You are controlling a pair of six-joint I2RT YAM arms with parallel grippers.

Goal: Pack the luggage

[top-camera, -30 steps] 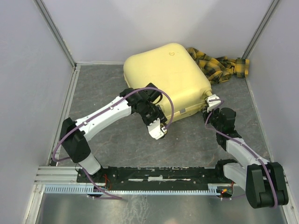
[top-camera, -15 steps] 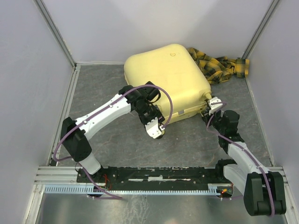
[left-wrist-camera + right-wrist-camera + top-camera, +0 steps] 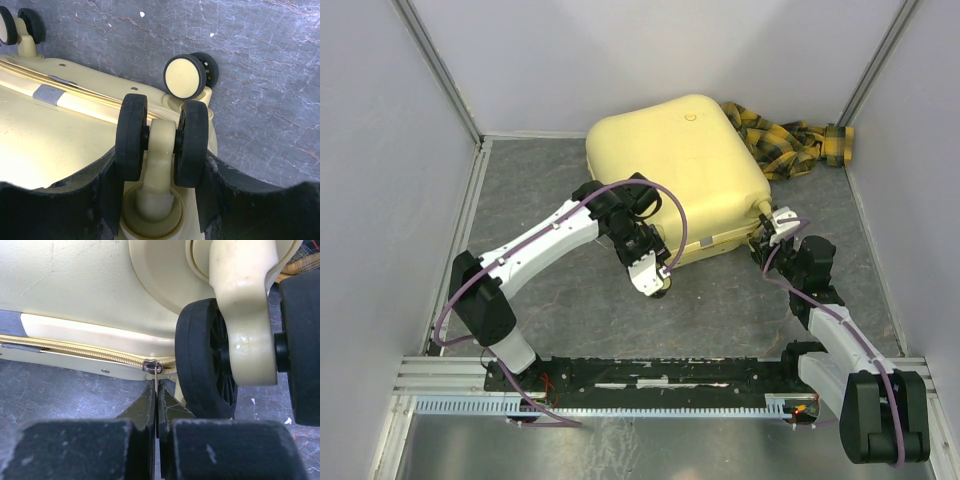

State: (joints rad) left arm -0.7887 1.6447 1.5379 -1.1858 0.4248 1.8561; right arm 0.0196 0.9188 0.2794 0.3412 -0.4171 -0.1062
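Note:
The pale-yellow luggage (image 3: pixel 675 165) lies shut and flat at the back of the table. My left gripper (image 3: pixel 657 285) is at its near left corner, shut on a twin black caster wheel (image 3: pixel 132 135); in the left wrist view the gripper (image 3: pixel 161 170) clamps both tyres from outside. My right gripper (image 3: pixel 767 230) is at the near right corner. In the right wrist view it (image 3: pixel 156 405) is shut on the thin metal zipper pull (image 3: pixel 157 379), which hangs from the slider (image 3: pixel 152 366) beside another wheel (image 3: pixel 200 360).
A yellow-and-black plaid cloth (image 3: pixel 790 140) lies bunched behind the suitcase at the back right, outside it. Grey walls close in the left, back and right. A second caster (image 3: pixel 186 76) stands just beyond the held one.
My right gripper has shifted slightly right and toward me along the suitcase's near edge, its forearm straightening. The suitcase has turned a little. My left gripper stays on the wheel.

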